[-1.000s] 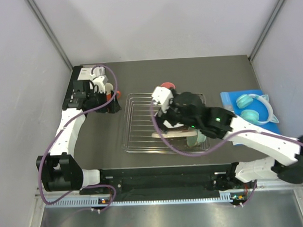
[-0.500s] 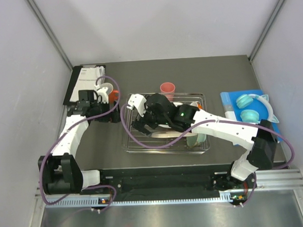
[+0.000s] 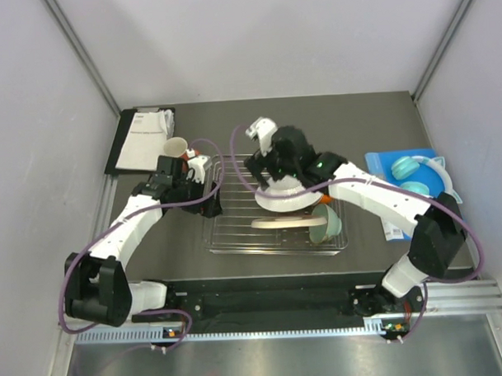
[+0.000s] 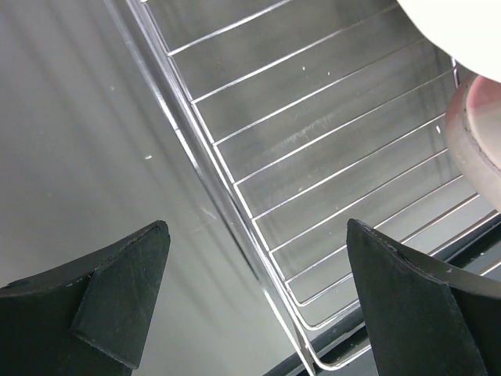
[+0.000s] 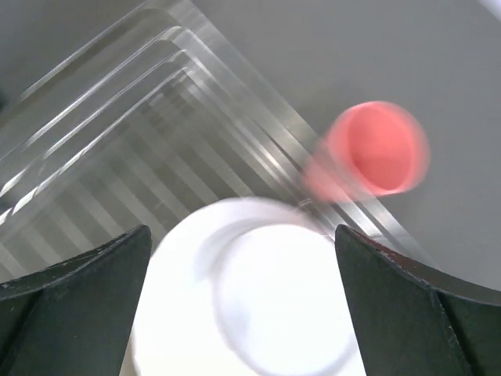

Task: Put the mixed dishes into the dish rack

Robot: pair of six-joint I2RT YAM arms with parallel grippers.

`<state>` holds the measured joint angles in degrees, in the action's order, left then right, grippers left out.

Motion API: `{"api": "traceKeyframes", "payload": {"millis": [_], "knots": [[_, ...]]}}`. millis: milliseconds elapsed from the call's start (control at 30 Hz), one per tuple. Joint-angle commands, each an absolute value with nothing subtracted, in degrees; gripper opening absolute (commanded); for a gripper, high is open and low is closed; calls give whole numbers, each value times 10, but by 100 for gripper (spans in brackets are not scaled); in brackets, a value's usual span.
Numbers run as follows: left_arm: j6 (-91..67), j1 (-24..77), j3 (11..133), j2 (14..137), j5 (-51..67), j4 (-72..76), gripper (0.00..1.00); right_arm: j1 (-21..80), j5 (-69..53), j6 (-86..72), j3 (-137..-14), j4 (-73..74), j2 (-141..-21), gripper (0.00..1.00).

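Note:
The dish rack point(image 3: 228, 230) is a silver wire tray in the middle of the table. Inside it lie a white bowl point(image 3: 286, 198), a beige plate point(image 3: 277, 222) and a mint-green bowl point(image 3: 326, 223). My right gripper point(image 3: 269, 164) hangs open over the rack's back part. In its wrist view the white bowl point(image 5: 266, 305) sits below the open fingers point(image 5: 117, 266), and the pink cup point(image 5: 376, 149) stands just beyond the rack, blurred. My left gripper point(image 3: 208, 196) is open above the rack's left rim point(image 4: 227, 204), holding nothing. The cream-and-orange mug point(image 3: 176, 148) stands behind it.
A white booklet point(image 3: 146, 135) on a black board lies at the back left. Turquoise headphones point(image 3: 420, 178) rest on a blue sheet at the right. The rack's front rim runs close to the black base rail point(image 3: 271, 288).
My left gripper moved from beside the mug to the rack's left rim. My right gripper swung from the rack's left part toward its back, over the white bowl. Both stayed open.

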<state>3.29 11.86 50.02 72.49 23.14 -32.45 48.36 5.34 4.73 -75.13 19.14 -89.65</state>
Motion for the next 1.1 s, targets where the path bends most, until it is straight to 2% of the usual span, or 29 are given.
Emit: {"api": "traceKeyframes", "payload": {"millis": [0,367,533,900,1000,1067], "knots": [[47,132,497,733,218,-301,99,439,59,16,-830,136,-886,100],[97,164,511,736,251,-323,98,371,23,-15,-839,120,-912,100],[144,192,553,759,143,-299,99,349,2,-38,-847,105,-934,100],[135,192,707,923,87,-272,99,343,-23,-57,-773,73,-911,100],[134,192,712,947,77,-261,95,338,-23,-59,-763,73,-904,100],[129,192,706,953,75,-252,87,333,-24,-59,-758,70,-902,100]]}}
